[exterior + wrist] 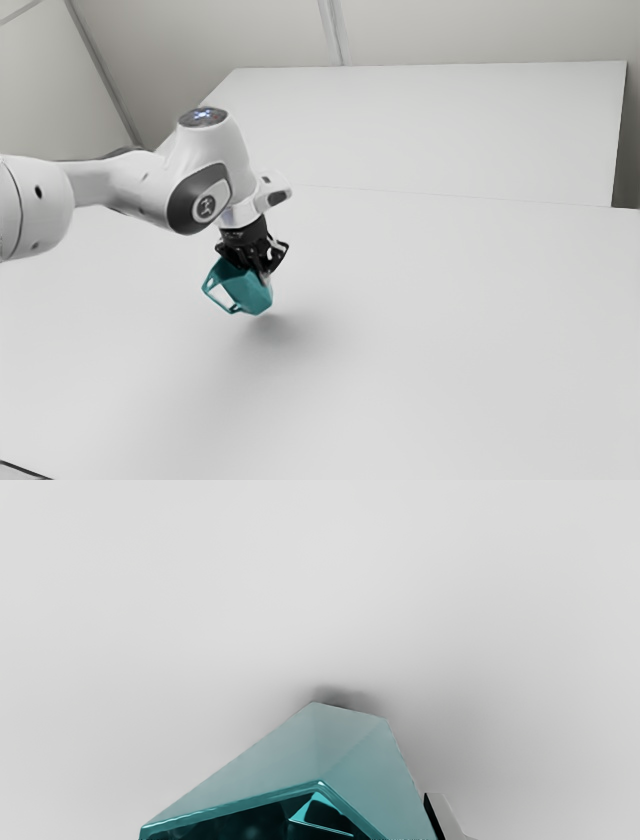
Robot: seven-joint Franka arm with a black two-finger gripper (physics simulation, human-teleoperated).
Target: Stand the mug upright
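Mug (pixel 252 292) sits tilted just below the gripper (pixel 262 274), which is closed on it, one finger against its outer wall; the handle (pixel 207 286) juts sideways from beneath the gripper, over the table (pixel 430 340).

The mug (pixel 250 292) is lying tilted below the gripper (pixel 262 268), over the table (pixel 450 350).
The arm (pixel 120 183) is coming in from the exterior view's left; the handle (pixel 206 284) is pointing to that same side. The mug's open mouth is facing toward the hand's camera, and a shadow (pixel 285 332) is falling on the table near the mug. Behind the table, a wall (pixel 450 30) is standing. Whether the mug is touching the table is staying unclear.
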